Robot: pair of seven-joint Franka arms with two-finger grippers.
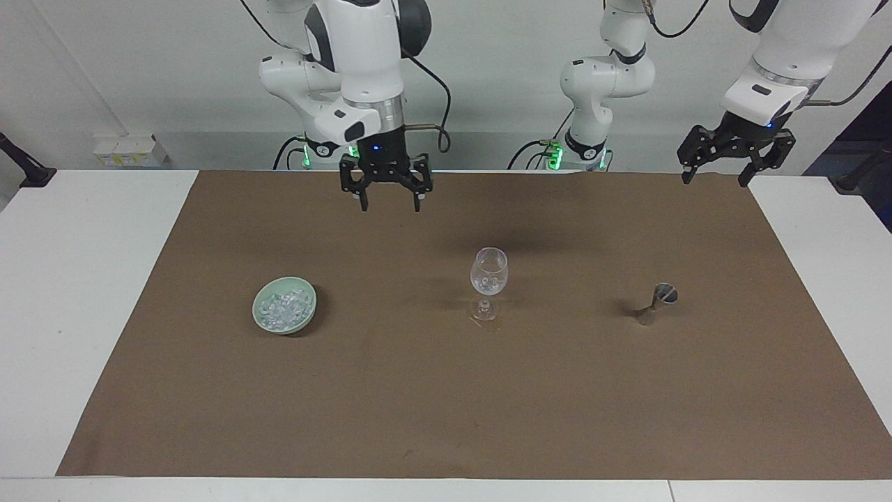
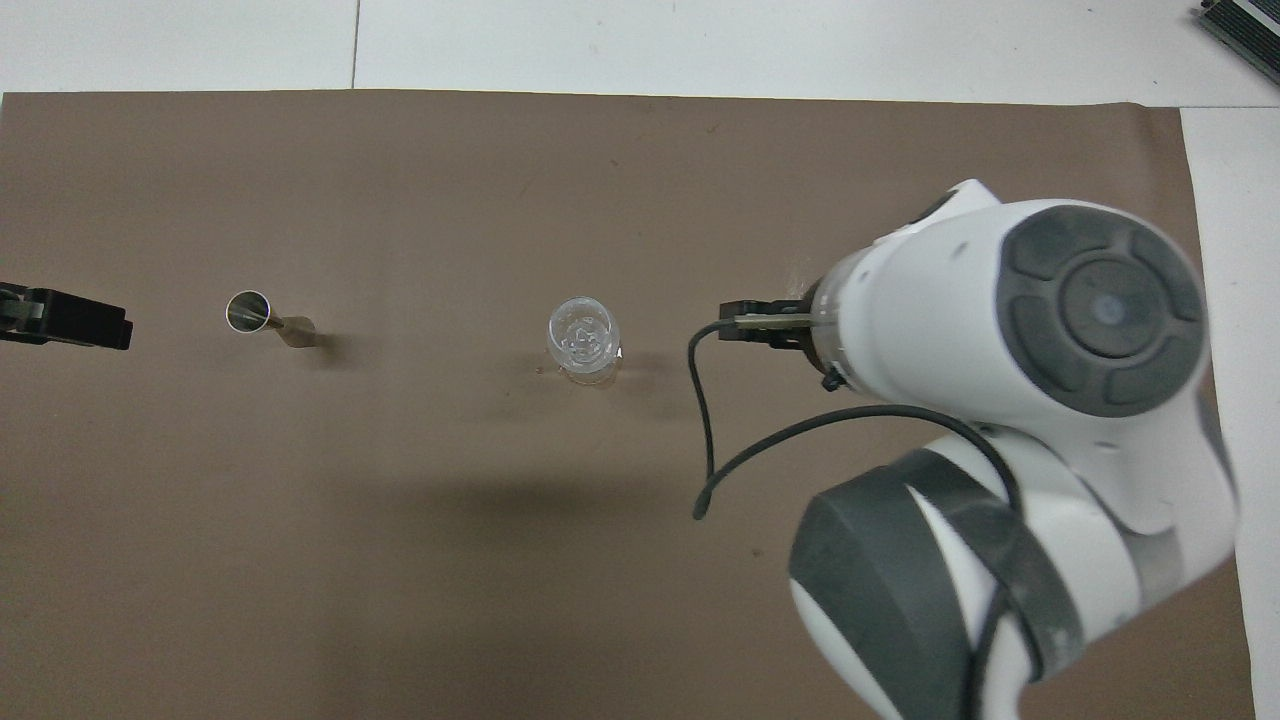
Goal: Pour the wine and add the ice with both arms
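While both arms hang w/ jaws spread, empty, ice (image 1: 283, 308) sits in bowl (image 1: 306, 314), seemingly under neither.

Bright, even light falls from above, with no harsh glare on the brown mat (image 1: 446, 390). Shadows are soft and diffuse: a dark smudge on the mat just nearer the robots than the wine glass (image 1: 489, 282), a short one beside the bowl (image 1: 284, 305), another beside the metal measuring cup (image 1: 655, 304). The glass catches small highlights. From overhead, the big white arm (image 2: 1020, 440) looms close and looks slightly soft, its edge smeared.
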